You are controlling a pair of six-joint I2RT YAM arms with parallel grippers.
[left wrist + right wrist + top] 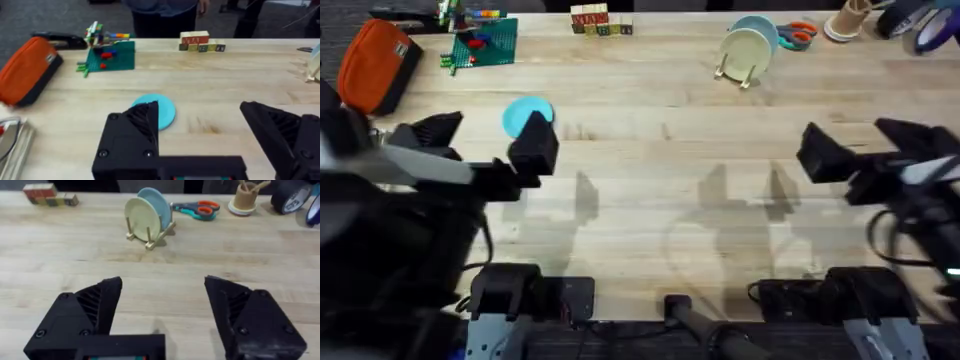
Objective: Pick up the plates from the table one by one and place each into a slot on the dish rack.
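No text is showing clearly enough to read. The row of small wooden letter blocks (pixel 601 20) standing at the far edge of the surface (pixel 660 180) is carrying red markings on its upper faces, visible also in the left wrist view (pixel 201 42), but the characters are staying too small and soft to make out. No label, brand, number or sign is reading legibly anywhere else.

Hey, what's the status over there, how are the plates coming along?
Both end effectors open, empty: left, right. Two plates, cream-green and pale blue, upright in the dish rack. Turquoise plate flat on the table, just ahead of left end effector. Nothing blocking.
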